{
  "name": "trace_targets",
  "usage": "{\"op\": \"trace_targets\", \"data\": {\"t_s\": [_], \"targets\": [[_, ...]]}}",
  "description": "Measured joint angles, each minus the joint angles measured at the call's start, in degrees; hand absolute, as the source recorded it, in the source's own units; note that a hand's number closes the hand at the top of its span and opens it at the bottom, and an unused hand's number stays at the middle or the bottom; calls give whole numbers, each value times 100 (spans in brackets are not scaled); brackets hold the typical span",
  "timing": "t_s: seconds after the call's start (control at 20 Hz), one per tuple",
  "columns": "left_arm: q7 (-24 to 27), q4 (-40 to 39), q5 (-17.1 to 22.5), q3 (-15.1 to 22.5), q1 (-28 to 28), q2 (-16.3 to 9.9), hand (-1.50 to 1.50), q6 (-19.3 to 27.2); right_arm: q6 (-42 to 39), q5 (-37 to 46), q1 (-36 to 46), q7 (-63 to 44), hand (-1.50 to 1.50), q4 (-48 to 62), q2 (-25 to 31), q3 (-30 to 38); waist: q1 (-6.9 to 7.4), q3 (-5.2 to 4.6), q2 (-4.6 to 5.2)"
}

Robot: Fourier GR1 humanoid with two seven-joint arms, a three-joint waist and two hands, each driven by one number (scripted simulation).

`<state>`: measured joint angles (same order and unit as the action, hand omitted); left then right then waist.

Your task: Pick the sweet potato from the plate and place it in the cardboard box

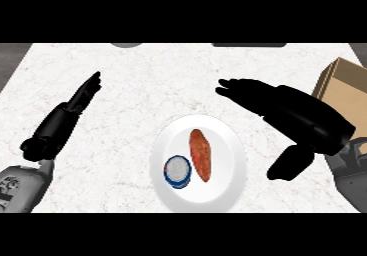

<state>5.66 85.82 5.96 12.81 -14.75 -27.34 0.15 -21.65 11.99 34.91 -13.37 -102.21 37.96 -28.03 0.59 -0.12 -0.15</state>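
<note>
nothing is done yet: the sweet potato [200, 155] lies on the plate [223, 192], the right hand [289, 112] hovers unclenched, the cardboard box [347, 87] waits.

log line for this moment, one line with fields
stage: pre-grasp | orange sweet potato: on white plate | right hand: open, right of plate | left hand: open, resting | brown cardboard box: far right

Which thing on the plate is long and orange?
The sweet potato, lying lengthwise on the white plate. The other thing, a small round blue-and-white can, sits beside it.
</note>
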Motion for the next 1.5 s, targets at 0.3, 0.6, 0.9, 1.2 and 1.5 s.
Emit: {"op": "trace_targets", "data": {"t_s": [0.3, 0.6, 0.9, 1.2, 1.5], "targets": [[-62, 51, -48, -73, 61, 42, 0, -55, -843, 175, 709, -1551, -150, -209, -659, -632, -4, 1, -6], [-81, 63, -184, -139, 81, 173, 0, -108, -1399, 296, 881, -2849, -150, -179, -1527, -977, -33, 5, -1], [-2, 78, -266, -320, 171, 243, 0, -281, -1548, 576, 581, -3433, -150, -153, -2228, -1195, -47, 9, 5], [15, 36, -449, -417, 176, 430, 0, -344, -1630, 1341, 302, -3293, -150, 51, -2410, -1328, -47, 11, 11], [-156, 238, -516, -598, 240, 496, 0, -548, -1746, 1952, 155, -3122, -150, 251, -2674, -1211, -40, 12, 11]]}}
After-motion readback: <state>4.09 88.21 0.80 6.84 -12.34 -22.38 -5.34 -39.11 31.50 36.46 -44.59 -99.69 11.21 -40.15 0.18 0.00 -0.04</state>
